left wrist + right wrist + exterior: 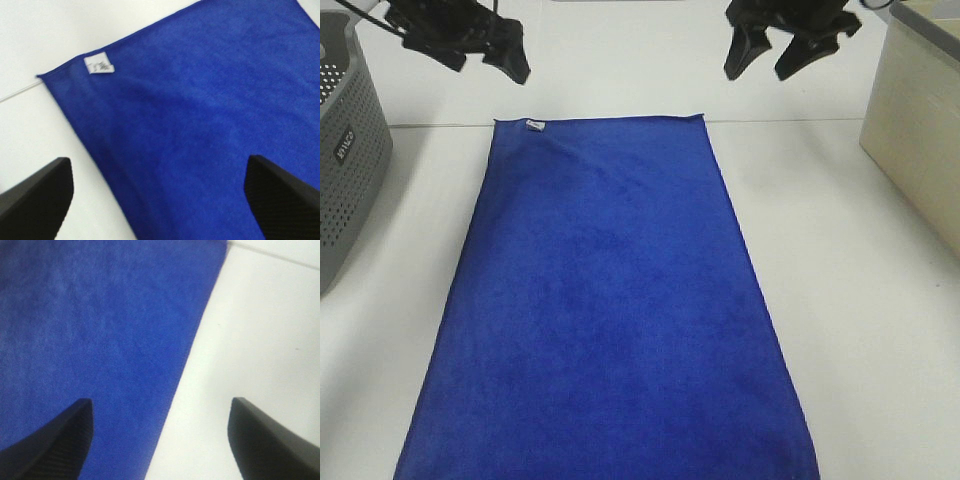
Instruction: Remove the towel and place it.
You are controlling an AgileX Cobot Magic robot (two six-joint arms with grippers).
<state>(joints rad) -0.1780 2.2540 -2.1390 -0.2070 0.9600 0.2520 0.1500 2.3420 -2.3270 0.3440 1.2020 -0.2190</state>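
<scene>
On the white table [840,300], the big royal-blue plush towel [610,320] is lying flat while the left gripper [485,50] and right gripper [782,48] are hovering spread wide, holding nothing; any grab is risking bunching or missing that thin hem.

You see two matte black grippers, the left gripper [485,52] and right gripper [775,55], with tapered, finely ribbed fingers [280,197] and thin black cables [365,18].
</scene>
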